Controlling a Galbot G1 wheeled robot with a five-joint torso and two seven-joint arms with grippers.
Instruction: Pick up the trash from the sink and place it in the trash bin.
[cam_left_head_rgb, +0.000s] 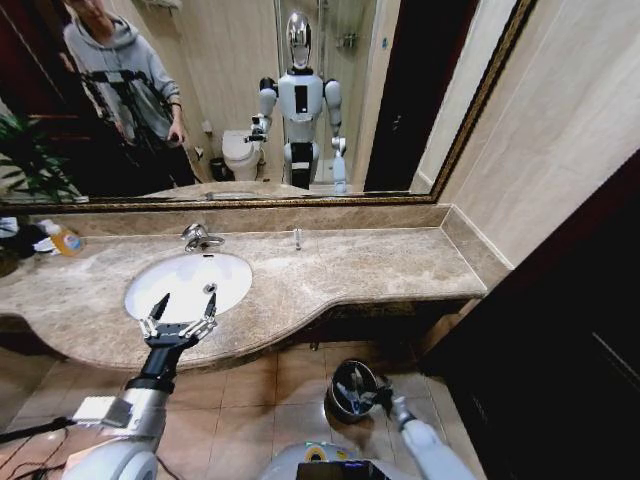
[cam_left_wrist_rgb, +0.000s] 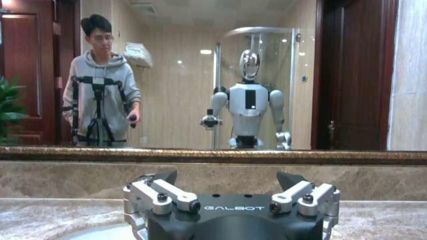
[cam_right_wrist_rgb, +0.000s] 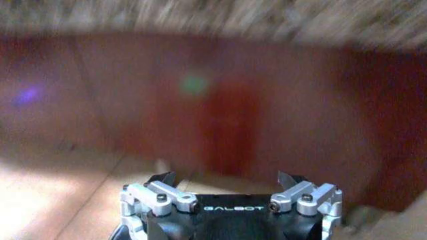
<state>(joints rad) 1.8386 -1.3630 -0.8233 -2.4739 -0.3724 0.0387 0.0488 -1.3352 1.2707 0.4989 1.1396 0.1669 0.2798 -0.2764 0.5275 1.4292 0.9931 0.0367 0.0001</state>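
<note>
The sink (cam_left_head_rgb: 232, 272) is a white oval basin set in a beige-brown marble surround (cam_left_head_rgb: 360, 265), with a chrome tap (cam_left_head_rgb: 198, 237) behind it. My left gripper (cam_left_head_rgb: 187, 296) hangs open over the basin's front rim with nothing between its fingers. In the left wrist view the left gripper (cam_left_wrist_rgb: 227, 176) points at the mirror wall. No trash shows in the part of the basin I can see. The trash bin (cam_left_head_rgb: 354, 388), small, round and black with a glossy rim, is low by the floor at the end of my right arm. My right gripper (cam_right_wrist_rgb: 227, 177) is open and faces the red-brown cabinet front.
An orange-yellow bottle (cam_left_head_rgb: 66, 240) with a white top and other toiletries stand at the counter's far left. A small clear upright item (cam_left_head_rgb: 297, 238) stands by the mirror. A dark wall panel (cam_left_head_rgb: 560, 330) closes the right side. Tiled floor lies under the counter.
</note>
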